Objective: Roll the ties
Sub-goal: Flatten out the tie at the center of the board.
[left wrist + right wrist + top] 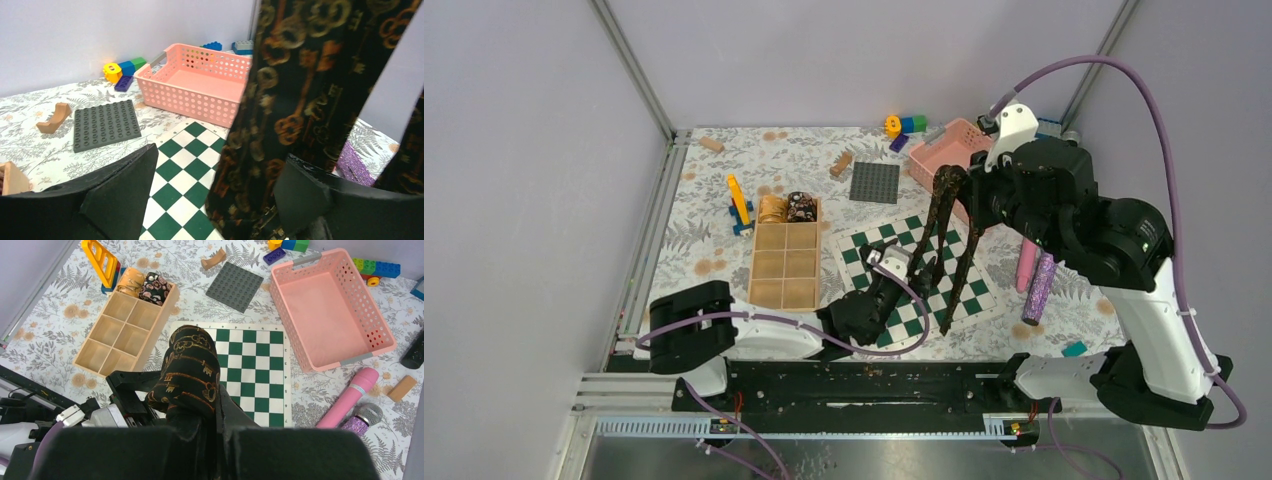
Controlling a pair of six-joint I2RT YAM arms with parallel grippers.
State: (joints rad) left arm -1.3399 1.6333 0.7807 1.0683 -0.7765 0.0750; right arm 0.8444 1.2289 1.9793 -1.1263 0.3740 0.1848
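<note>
My right gripper point(969, 185) is clamped on the key-patterned tie point(946, 215) at its fold, tails hanging limp over the chequered mat point(864, 240) by the worktop's point(724, 180) near edge; left gripper point(894, 265) wide, empty, by one tail; cloth judged light, floppy, slippery; best pinched at a tail end.

Key-patterned tie point(942, 215) hangs doubled; tan coil point(772, 208), dark coil point(800, 207) in organizer point(769, 266).

The top camera looks down from behind my arms over the whole table point(724, 195). My left wrist camera sits low, facing the pink basket point(190, 102); the right looks steeply down. All share the checkered board point(979, 290) and tie point(944, 215).
</note>
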